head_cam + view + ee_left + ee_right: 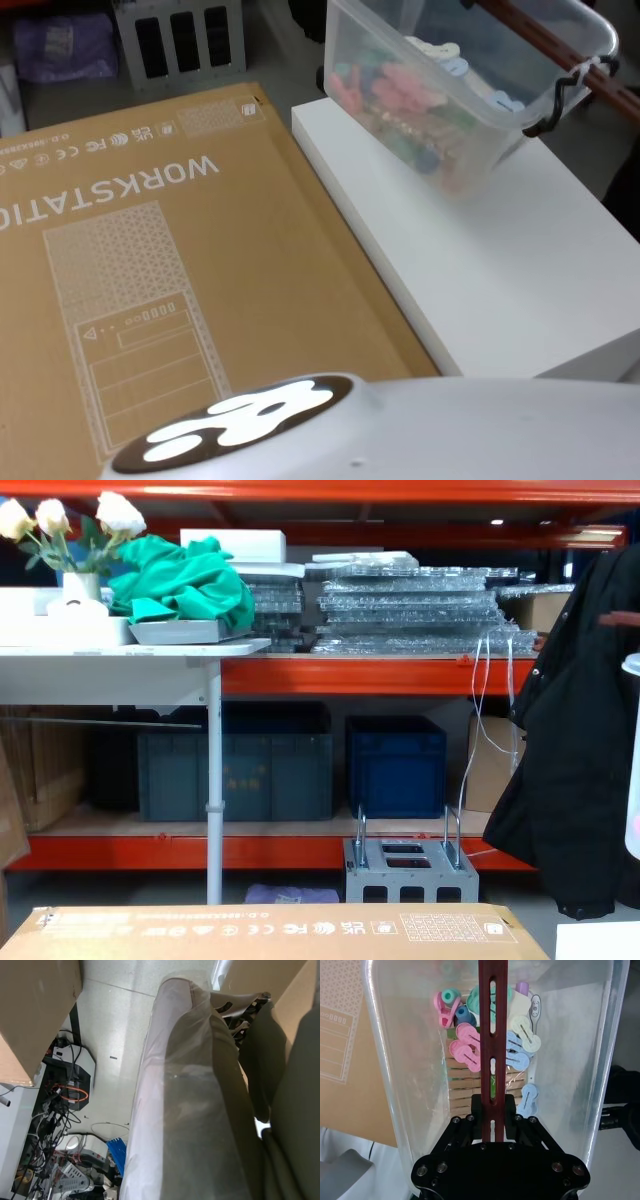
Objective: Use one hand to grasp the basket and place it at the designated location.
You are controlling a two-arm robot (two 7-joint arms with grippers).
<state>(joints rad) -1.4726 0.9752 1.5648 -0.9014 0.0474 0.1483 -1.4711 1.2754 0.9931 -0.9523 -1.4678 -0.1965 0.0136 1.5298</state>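
Note:
The basket (pixel 450 90) is a translucent white tub holding pastel clips and wooden pegs. It hangs tilted over the far end of a white platform (pixel 500 270). Its reddish-brown bar handle (pixel 560 42) carries a white tie (pixel 592 66). In the right wrist view, my black right gripper (pixel 492 1106) is shut on the handle (pixel 492 1010), with the tub's inside (pixel 420 1085) below it. An edge of the basket (pixel 633 760) shows in the chest view, above the platform's corner (pixel 600 942). My left arm hangs parked beside the body, over the floor (pixel 115 1025).
A large brown cardboard box (pixel 150 260) printed "WORKSTATION" lies left of the platform. A grey metal block with two loop handles (pixel 410 865) stands on the floor behind. Dark blue crates (pixel 395 765) sit under orange shelving. A black coat (pixel 570 760) hangs at the right.

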